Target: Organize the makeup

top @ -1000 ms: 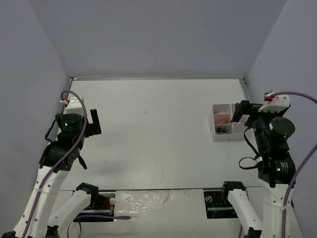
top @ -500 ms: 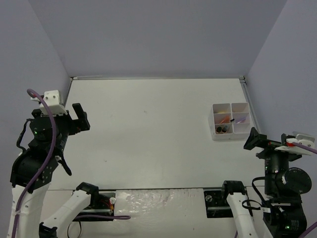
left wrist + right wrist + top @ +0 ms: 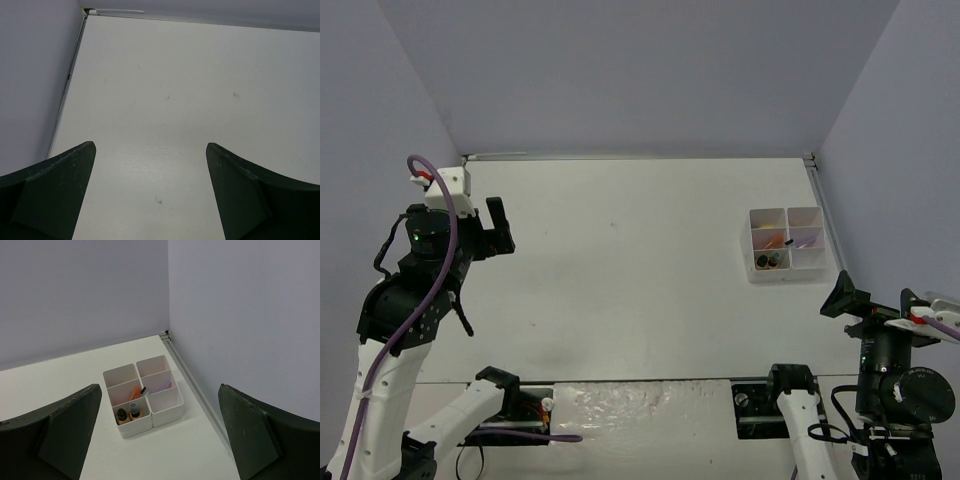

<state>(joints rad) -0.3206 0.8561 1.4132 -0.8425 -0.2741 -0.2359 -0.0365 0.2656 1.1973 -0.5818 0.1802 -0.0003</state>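
The makeup I can see lies in a white six-compartment tray (image 3: 751,246) (image 3: 166,409) at the table's right side. Two tan bottles (image 3: 127,413) (image 3: 769,262) with dark caps stand in its near left compartment. An orange-red stick (image 3: 135,392) (image 3: 772,241) lies in the middle left one, and a lilac stick (image 3: 165,386) (image 3: 807,240) in the middle right one. My right gripper (image 3: 873,300) (image 3: 160,389) hangs open and empty, high above the table's near right edge, well back from the tray. My left gripper (image 3: 486,231) (image 3: 150,149) is open and empty over bare table at the far left.
Lilac walls close the table on the left, back and right. A metal rail (image 3: 196,386) runs along the right wall just beyond the tray. The back left corner (image 3: 85,11) lies ahead of my left gripper. The white tabletop (image 3: 630,250) stretches between the two arms.
My right arm has drawn back from over the tray to the near right edge. My left arm swung back to the left, then slightly forward again. Both grippers stayed open.
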